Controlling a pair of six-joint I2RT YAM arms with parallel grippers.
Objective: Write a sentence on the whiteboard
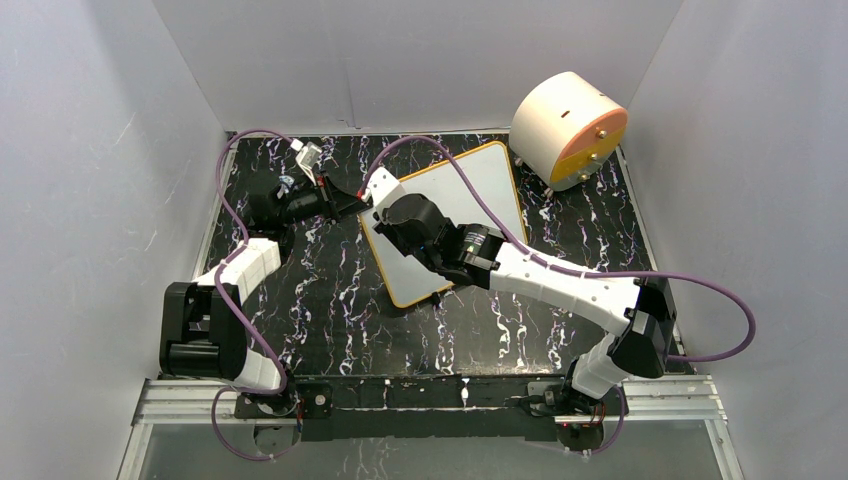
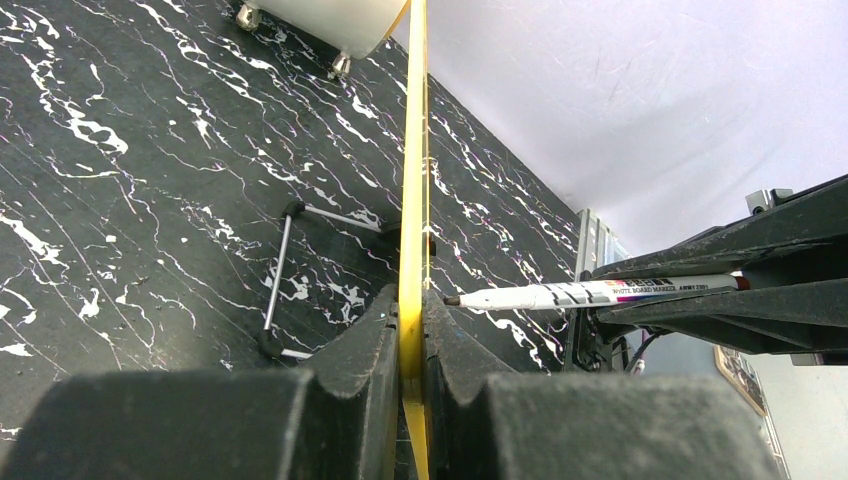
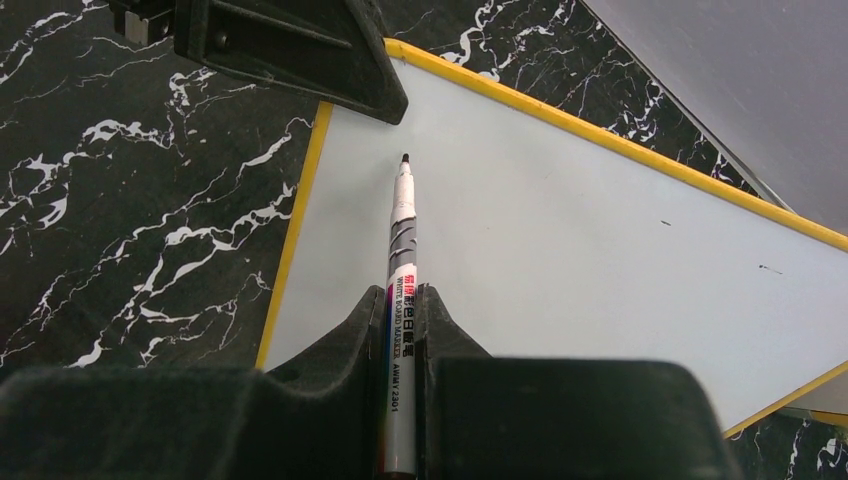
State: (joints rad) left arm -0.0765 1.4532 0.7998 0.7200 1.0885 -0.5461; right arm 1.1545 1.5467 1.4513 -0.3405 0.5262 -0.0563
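**Holding the board point(image 3: 560, 230) steady for a first stroke**

The left gripper point(image 2: 412, 320) is closed on the yellow frame of the board, near one corner. I think this is to keep the board steady above the table point(image 1: 330, 300) when the pen presses on it. The right gripper point(image 3: 405, 300) is shut tight on a marker point(image 3: 403, 230). It grips the back part, so the long front and the dark tip stick out free toward the white face. The board is held up over mid-table, turned at an angle, with the drum point(image 1: 565, 125) close by its back right corner. The tip stands over the corner area, just beside the left fingers point(image 3: 300, 50); whether it touches the surface I cannot tell. No word is on the board, only two small specks.
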